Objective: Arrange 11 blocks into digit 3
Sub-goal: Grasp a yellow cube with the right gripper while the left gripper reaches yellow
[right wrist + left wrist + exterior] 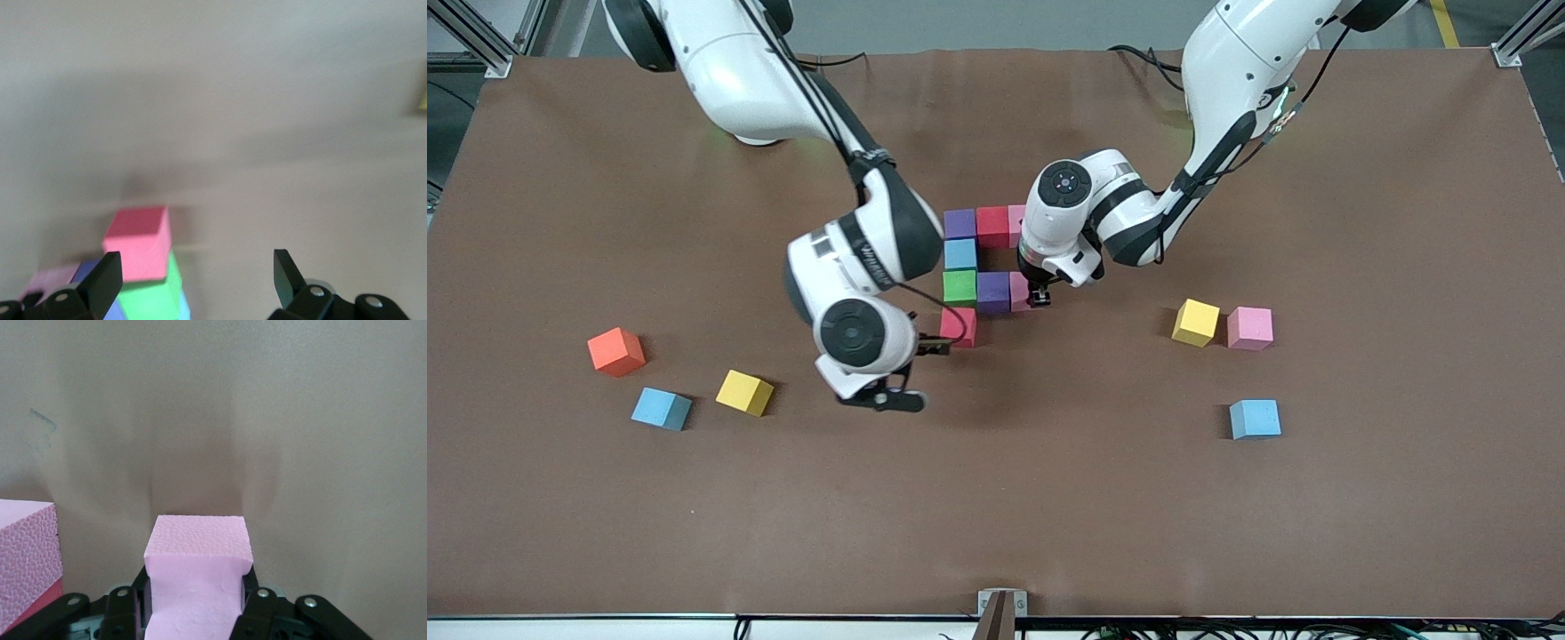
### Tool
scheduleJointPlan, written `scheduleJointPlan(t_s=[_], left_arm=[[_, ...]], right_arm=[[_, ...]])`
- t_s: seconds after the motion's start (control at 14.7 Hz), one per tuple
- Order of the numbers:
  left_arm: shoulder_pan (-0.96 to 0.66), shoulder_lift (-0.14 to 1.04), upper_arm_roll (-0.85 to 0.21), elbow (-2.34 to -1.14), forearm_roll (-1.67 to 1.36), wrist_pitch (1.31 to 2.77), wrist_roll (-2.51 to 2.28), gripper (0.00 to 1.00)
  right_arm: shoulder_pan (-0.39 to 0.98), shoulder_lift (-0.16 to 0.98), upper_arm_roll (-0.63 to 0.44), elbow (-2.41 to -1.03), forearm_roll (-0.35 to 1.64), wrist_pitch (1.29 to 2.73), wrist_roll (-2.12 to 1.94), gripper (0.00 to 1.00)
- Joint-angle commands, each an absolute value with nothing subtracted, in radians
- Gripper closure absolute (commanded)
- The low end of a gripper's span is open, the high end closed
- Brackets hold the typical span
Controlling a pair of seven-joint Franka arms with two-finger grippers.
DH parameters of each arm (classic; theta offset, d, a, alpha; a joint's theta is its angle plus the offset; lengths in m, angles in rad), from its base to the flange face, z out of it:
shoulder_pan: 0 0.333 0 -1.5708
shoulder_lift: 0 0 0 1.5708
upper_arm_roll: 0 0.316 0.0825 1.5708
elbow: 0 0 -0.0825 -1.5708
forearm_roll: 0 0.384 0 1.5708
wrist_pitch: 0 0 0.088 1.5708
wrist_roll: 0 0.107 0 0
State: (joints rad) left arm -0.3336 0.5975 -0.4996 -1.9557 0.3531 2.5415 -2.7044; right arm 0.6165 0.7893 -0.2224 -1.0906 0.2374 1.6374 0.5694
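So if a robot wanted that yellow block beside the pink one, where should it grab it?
Probably from straight above, pinching two opposite flat sides of the yellow block. It is a plain cube sitting flat, so any pair of parallel faces would do, but the loose pink block sits close beside it. The two sides not facing that pink block leave more room for the fingers.

A robotics lab — brown-covered table (1360, 222), aluminium frame posts (1525, 36), loose cables (1147, 60).

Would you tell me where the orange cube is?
The orange cube sits toward the right arm's end of the table, beside a light blue cube.
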Motion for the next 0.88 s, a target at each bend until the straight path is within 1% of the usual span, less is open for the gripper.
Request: scheduleJointPlan(t_s=[0.0,0.07,0.14,0.2,0.27,0.34,0.47,0.61,0.75,0.81], left_arm=[[-0.342,0.600,-0.495,-1.959,0.379,2.556,-2.738,0.86],[-0.342,0.600,-0.495,-1.959,0.379,2.554,-2.737,0.80],[-0.342,0.601,-0.495,-1.959,0.379,2.554,-2.737,0.57],[-0.342,0.606,-0.495,-1.957,0.379,2.554,-2.737,0.40],[-0.344,0.606,-0.494,-1.956,0.379,2.554,-2.735,0.11],[-0.347,0.606,-0.494,-1.956,0.379,2.553,-2.735,0.00],[-0.354,0.604,-0.494,-1.954,0.379,2.550,-2.734,0.00],[-0.351,0.591,-0.494,-1.956,0.380,2.536,-2.731,0.00],[-0.351,0.554,-0.497,-1.954,0.382,2.491,-2.727,0.00],[-0.350,0.528,-0.500,-1.954,0.382,2.465,-2.726,0.00]], right_arm=[[0.591,0.775,-0.316,-1.124,0.244,1.646,0.572,0.00],[0.569,0.773,-0.330,-1.158,0.245,1.676,0.536,0.00],[0.557,0.772,-0.333,-1.189,0.244,1.698,0.510,0.00],[0.540,0.766,-0.333,-1.213,0.242,1.706,0.505,0.00],[0.522,0.761,-0.333,-1.238,0.241,1.726,0.503,0.00],[0.502,0.749,-0.333,-1.268,0.241,1.749,0.496,0.00],[0.470,0.715,-0.331,-1.363,0.244,1.811,0.425,0.00],[0.439,0.677,-0.327,-1.480,0.247,1.917,0.347,0.00],[0.414,0.644,-0.321,-1.572,0.247,2.020,0.336,0.00],[0.408,0.638,-0.321,-1.595,0.247,2.055,0.336,0.00]])
